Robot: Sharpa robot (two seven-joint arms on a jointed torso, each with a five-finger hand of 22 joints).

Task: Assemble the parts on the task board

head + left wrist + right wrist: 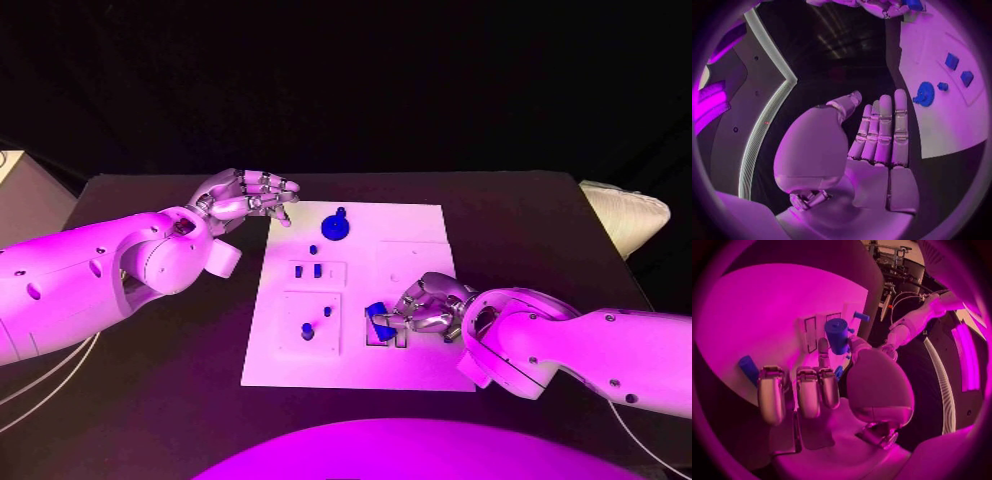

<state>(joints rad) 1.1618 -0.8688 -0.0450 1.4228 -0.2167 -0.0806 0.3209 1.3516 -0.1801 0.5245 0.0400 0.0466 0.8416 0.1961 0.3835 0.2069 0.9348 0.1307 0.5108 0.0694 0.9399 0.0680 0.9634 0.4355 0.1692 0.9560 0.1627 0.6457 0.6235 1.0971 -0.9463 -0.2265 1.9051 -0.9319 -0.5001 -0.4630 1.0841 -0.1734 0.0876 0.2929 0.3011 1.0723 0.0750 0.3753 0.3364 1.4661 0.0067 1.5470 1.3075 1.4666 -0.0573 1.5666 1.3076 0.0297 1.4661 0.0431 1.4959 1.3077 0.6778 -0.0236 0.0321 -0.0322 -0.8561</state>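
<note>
Left hand [245, 194] raised, empty, fingers [882, 132] straight, side by side. Right hand [423, 309] lowered, fingers [807, 392] curled, thumb and finger pinching.

head camera looks down; both close wrist cameras share the task board [361, 300].

No legible text, label, brand, number or sign appears in any view. The task board [418, 375] carries no readable markings.
</note>
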